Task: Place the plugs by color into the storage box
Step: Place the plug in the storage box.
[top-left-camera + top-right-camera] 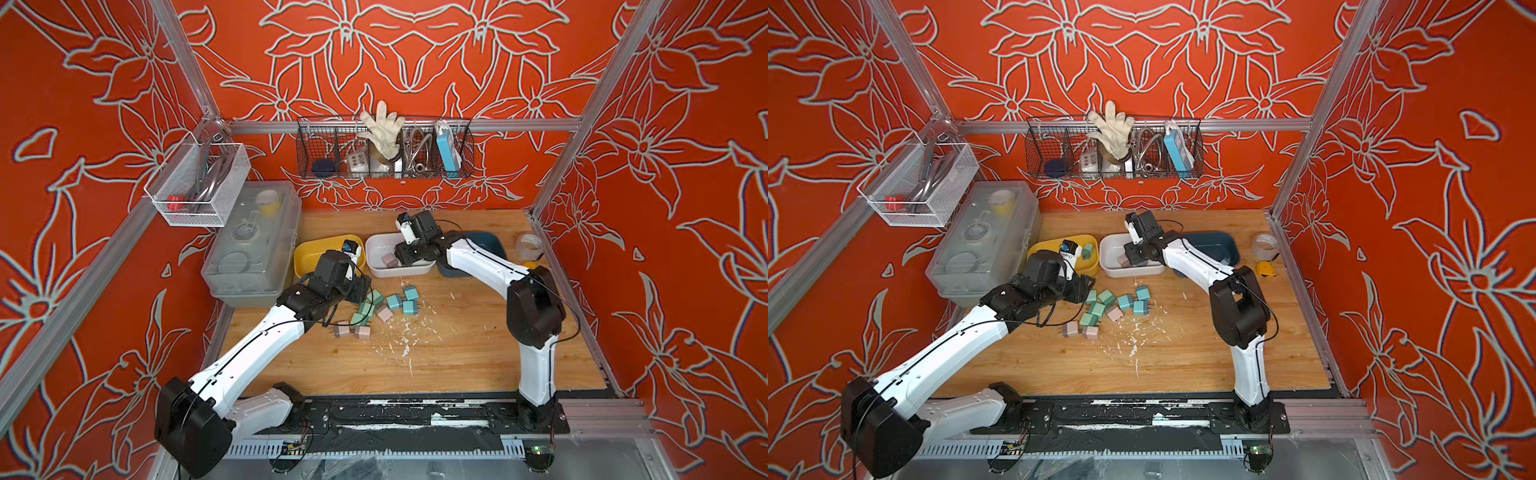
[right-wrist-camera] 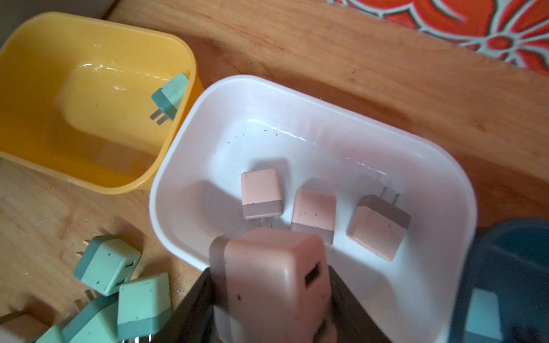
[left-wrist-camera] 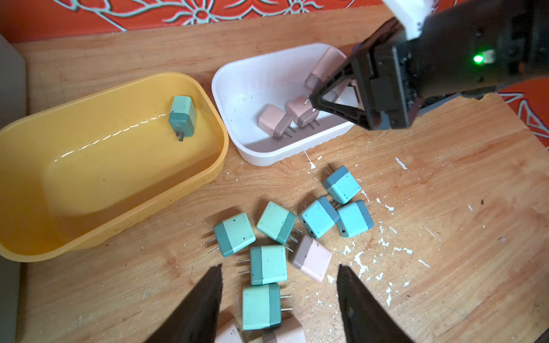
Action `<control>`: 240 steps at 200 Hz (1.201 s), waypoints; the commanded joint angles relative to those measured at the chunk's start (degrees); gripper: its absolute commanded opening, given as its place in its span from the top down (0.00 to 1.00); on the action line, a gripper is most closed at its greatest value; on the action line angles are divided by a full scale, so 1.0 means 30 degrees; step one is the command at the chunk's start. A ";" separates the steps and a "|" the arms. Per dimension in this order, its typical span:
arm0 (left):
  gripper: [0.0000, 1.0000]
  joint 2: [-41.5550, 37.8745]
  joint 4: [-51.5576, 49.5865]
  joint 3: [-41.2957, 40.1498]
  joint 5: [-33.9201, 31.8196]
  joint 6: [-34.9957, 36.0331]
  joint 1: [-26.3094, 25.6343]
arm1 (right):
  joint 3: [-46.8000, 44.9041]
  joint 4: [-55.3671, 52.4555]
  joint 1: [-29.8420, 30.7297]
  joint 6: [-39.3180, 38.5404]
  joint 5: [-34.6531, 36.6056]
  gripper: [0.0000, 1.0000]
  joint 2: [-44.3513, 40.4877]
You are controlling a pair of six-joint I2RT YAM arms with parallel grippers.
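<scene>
Mint green [image 3: 269,264], light blue [image 3: 341,184] and pink [image 3: 312,257] plugs lie in a heap on the wooden table [image 1: 457,353]. My left gripper [image 3: 279,268] hangs open high above the heap, a mint plug [image 3: 261,306] lying under the gap between its fingers. The yellow bin [image 3: 214,166] holds one green plug [image 3: 182,115]. My right gripper [image 2: 270,285] is shut on a pink plug [image 2: 267,276] over the white bin [image 2: 326,98], where three pink plugs [image 2: 261,193] lie. The dark blue bin [image 1: 494,245] holds a light blue plug [image 2: 481,311].
A clear plastic toolbox [image 1: 253,245] stands left of the yellow bin. A tape roll [image 1: 530,245] and a yellow tape measure [image 1: 531,264] sit at the right edge. White flakes [image 1: 405,336] litter the table. Wire baskets [image 1: 384,153] hang on the walls.
</scene>
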 commanded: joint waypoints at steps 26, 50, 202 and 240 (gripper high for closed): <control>0.38 0.0550 0.0197 0.0023 0.0080 -0.0035 0.0166 | 0.3722 -0.0116 -0.0812 0.1027 -0.0315 0.53 0.3890; 0.38 0.0704 0.0208 0.0024 0.0208 -0.0093 0.0198 | 0.5089 -0.0945 -0.0847 0.1049 -0.0014 0.25 0.4706; 0.36 0.1148 -0.1533 0.0667 0.1446 -0.0525 0.0429 | -0.2516 0.0167 -0.0779 0.1279 -0.1711 0.22 -0.3265; 0.35 0.0951 -0.2342 0.0802 0.2748 -0.1073 0.0403 | -0.6469 0.0980 -0.0691 0.1541 -0.2176 0.23 -0.6590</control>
